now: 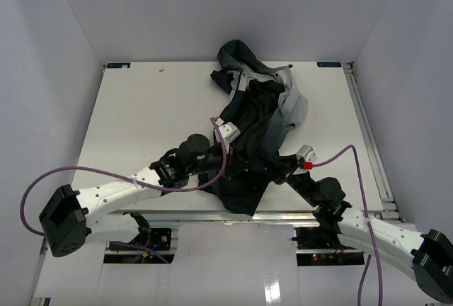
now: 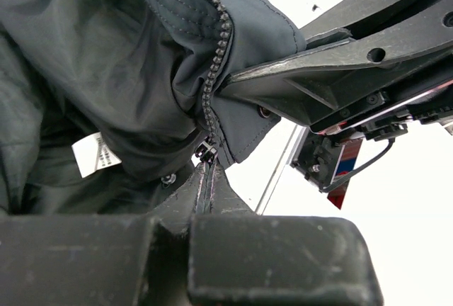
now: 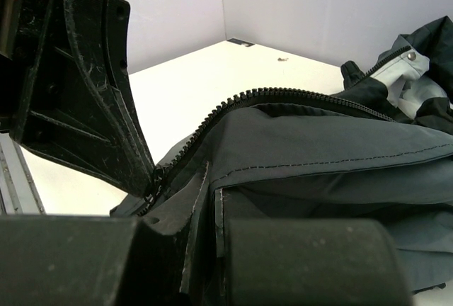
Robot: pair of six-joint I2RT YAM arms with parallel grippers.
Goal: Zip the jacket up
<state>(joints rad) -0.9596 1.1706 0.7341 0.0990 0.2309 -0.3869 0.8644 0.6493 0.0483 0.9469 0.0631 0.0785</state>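
jacket [image 1: 258, 118] on table [image 1: 141, 122], right of centre, hood [image 1: 237, 54] seemingly farthest back

White care tag [image 2: 95, 156] on the jacket [image 2: 106, 58] lining, left wrist view: there's print on it, but it's too small to read. Blue sticker [image 1: 117, 65] at the table [image 1: 141, 122] far-left corner, another sticker [image 1: 329, 64] far right, both illegible.
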